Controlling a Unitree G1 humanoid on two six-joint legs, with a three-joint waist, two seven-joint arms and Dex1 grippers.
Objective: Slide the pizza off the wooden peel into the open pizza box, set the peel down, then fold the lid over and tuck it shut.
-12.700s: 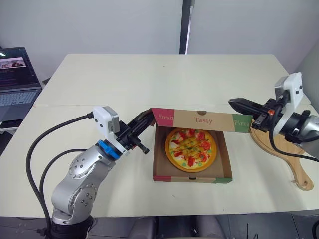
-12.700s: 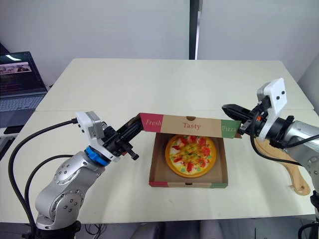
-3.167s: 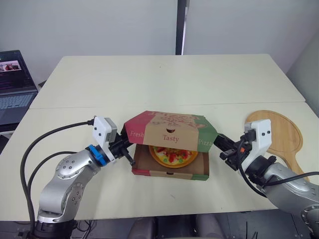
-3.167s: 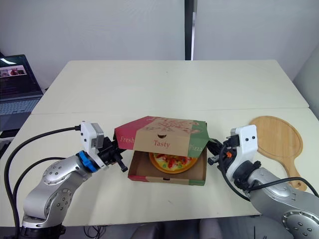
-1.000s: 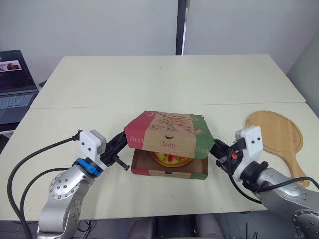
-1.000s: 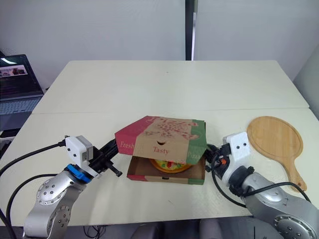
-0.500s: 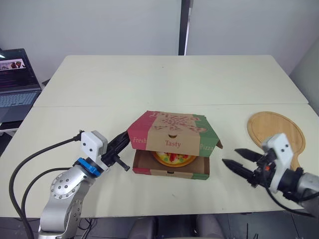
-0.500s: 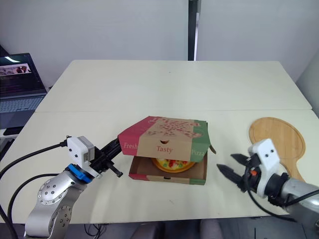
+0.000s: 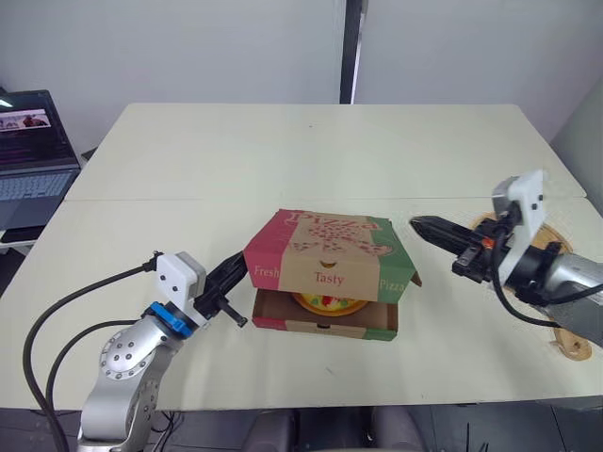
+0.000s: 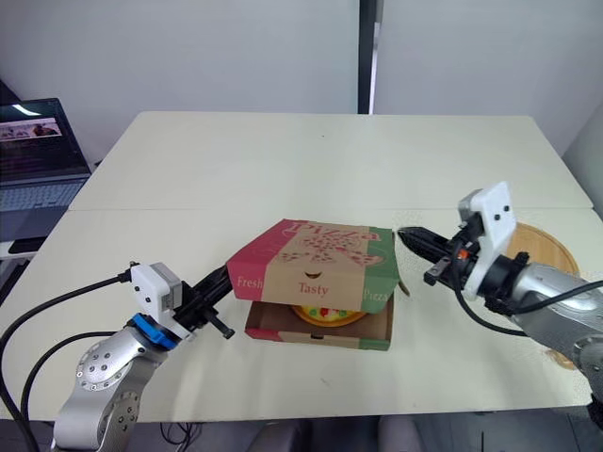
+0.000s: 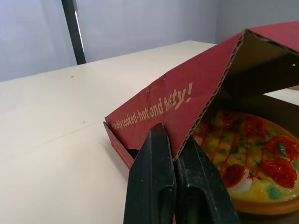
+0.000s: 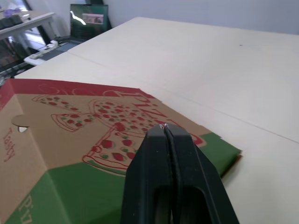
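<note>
The pizza box [image 9: 325, 318] sits at the table's middle front with its printed lid [image 9: 328, 247] folded down over it, the front still raised. The pizza [image 9: 326, 303] shows through that gap. My left gripper [image 9: 241, 274] is at the lid's left side, shut on the red side flap [image 11: 187, 95], whose lower corner runs between the fingertips. My right gripper [image 9: 420, 224] is shut and holds nothing; it hovers at the lid's right rear corner [image 12: 219, 151]. The wooden peel [image 10: 545, 237] lies flat on the table behind my right arm.
An open laptop [image 9: 33, 151] stands on a side desk off the table's left edge. A seam [image 9: 188, 200] crosses the table behind the box. The peel's handle end [image 9: 571, 347] reaches toward the front right edge.
My right gripper rose from low at the box's front right and moved back, up to the lid's right rear corner. The left gripper stayed at the left flap.
</note>
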